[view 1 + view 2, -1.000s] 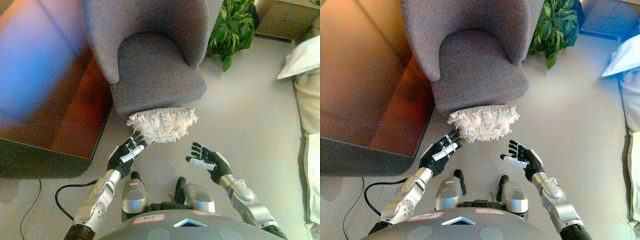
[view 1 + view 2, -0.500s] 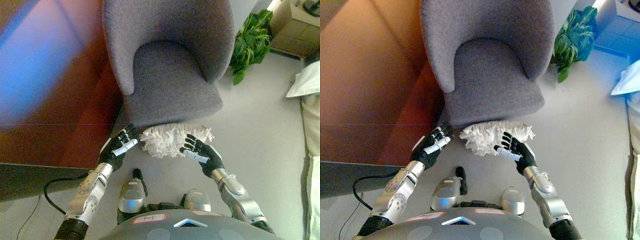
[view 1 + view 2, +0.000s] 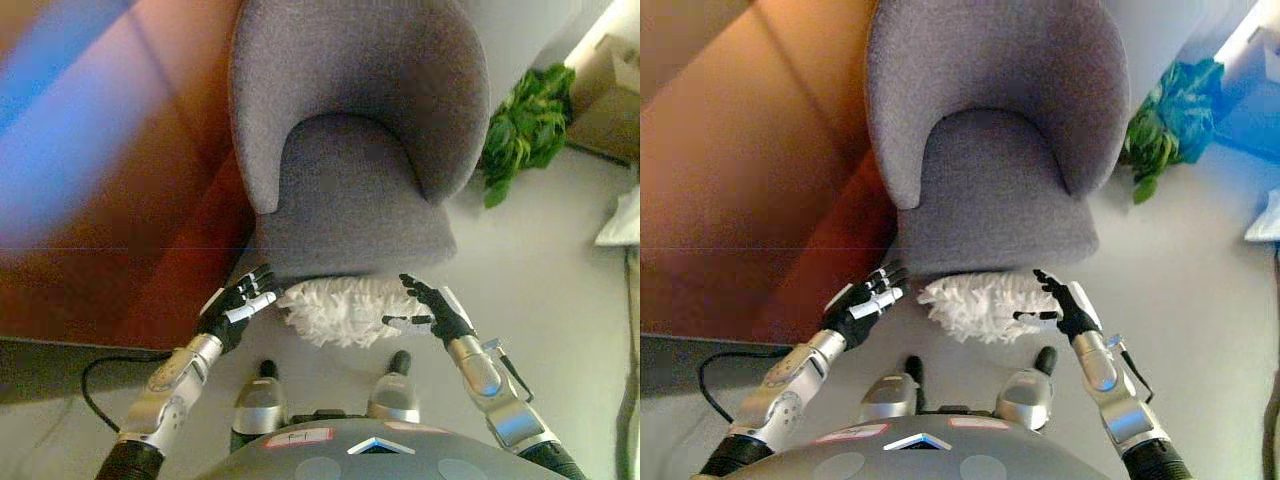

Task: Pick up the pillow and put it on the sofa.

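Both hands flank one shaggy white pillow on the floor below the grey sofa chair.

One pillow [image 3: 343,310] — fluffy, white, oblong — lies with its long axis running left to right across the view, parallel to the front edge of the single sofa chair [image 3: 355,165] just behind it. The left hand [image 3: 238,306] sits just beside the pillow's left end, fingers straight and spread, holding nothing; whether the fingertips touch the fringe cannot be told. The right hand [image 3: 432,310] is at the pillow's right end, fingers extended with the thumb reaching toward the fringe — close to it or touching, gripping nothing. Well beyond the right hand, past the chair's right side, stands one green plant [image 3: 527,132].
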